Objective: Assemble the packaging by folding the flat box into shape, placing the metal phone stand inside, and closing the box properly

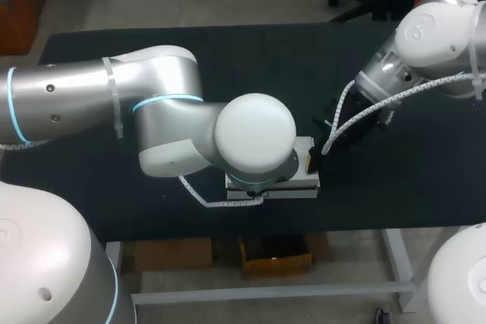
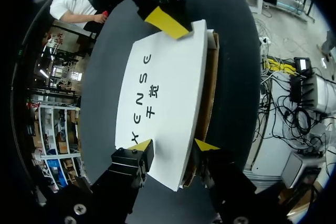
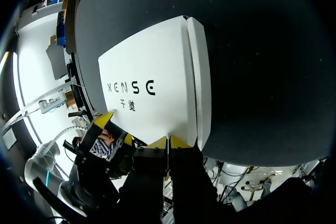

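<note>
While left claw (image 2: 174,145) gapes over the box (image 2: 163,66), closed right claw (image 3: 168,142) touches it.

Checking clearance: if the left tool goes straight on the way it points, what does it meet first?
The white box, probably: the left tool, open, straddles its near end. The right tool sits at its far end.

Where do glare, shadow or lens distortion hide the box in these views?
Head view: no glare, but the left arm covers most of the box. Left wrist view: box evenly lit, print sharp, edges bowed by the fisheye. Right wrist view: the same bowing, top bright, print legible.
</note>
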Tool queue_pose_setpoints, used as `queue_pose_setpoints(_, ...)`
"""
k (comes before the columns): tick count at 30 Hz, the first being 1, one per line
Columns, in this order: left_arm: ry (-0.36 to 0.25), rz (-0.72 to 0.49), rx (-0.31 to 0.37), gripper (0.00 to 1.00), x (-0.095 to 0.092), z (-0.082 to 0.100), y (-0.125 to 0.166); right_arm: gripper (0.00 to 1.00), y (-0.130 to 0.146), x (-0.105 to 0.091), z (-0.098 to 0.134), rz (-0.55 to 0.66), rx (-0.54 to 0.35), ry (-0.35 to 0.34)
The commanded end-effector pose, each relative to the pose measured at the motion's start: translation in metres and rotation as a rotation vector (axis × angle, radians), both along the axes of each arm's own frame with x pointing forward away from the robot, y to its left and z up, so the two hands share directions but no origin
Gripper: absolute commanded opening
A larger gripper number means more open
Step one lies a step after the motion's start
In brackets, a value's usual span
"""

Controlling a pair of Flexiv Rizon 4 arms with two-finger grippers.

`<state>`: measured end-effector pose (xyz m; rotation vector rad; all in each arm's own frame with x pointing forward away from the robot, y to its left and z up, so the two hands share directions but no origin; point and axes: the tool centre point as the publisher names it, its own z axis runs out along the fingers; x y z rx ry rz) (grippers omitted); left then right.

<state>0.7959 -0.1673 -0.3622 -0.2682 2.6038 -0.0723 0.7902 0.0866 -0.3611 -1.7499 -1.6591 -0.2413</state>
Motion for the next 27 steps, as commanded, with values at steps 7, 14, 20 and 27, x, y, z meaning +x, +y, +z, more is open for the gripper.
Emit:
queue_pose_setpoints(7,-0.018,-0.026,-0.085,0.47,-0.018,0.022,0.019,0.0,0.001,0.001,-0.003,0.003,0.004,0.001)
queue_pose_setpoints(14,-0.013,-0.014,-0.16,0.0,-0.019,0.037,0.026,0.0,0.002,0.002,-0.004,0.003,0.004,0.003)
queue_pose_setpoints(20,0.015,0.015,-0.234,0.0,-0.013,0.039,0.027,0.0,0.003,0.002,-0.004,0.003,0.004,0.003)
queue_pose_setpoints(27,0.1,0.022,-0.294,0.0,-0.002,0.024,0.023,0.0,0.002,0.001,-0.004,0.001,0.004,0.003)
